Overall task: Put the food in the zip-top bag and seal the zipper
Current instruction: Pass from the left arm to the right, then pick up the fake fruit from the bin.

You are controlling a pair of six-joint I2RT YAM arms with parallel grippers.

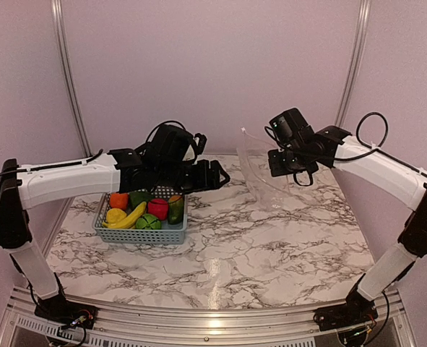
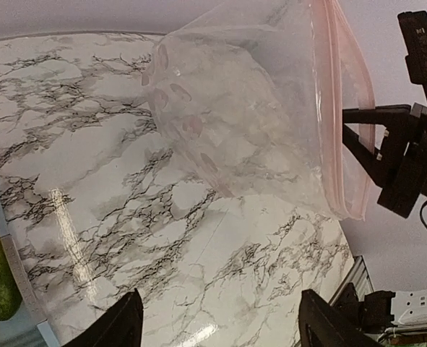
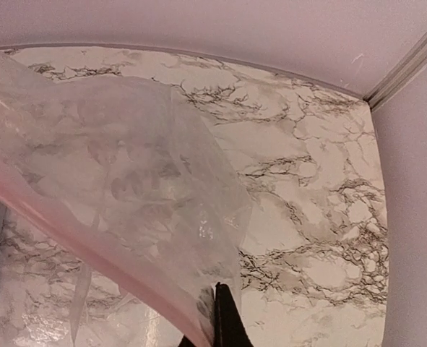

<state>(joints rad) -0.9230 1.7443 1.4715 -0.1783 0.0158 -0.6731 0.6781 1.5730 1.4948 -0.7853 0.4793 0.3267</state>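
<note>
Zip-top bag (image 1: 262,173) | clamped between right gripper (image 3: 214,322) jaws | left gripper (image 2: 220,322) jaws apart, bag ahead, untouched

Bare surface (image 1: 256,253) between the basket (image 1: 141,236) on my left and the zip-top bag (image 1: 262,173) on my right: passage open. My left arm (image 1: 68,179) overhangs the basket's far side, blocking descent there. My left jaws stand apart; the bag hangs ahead of them, pinched in my right jaws.
</note>
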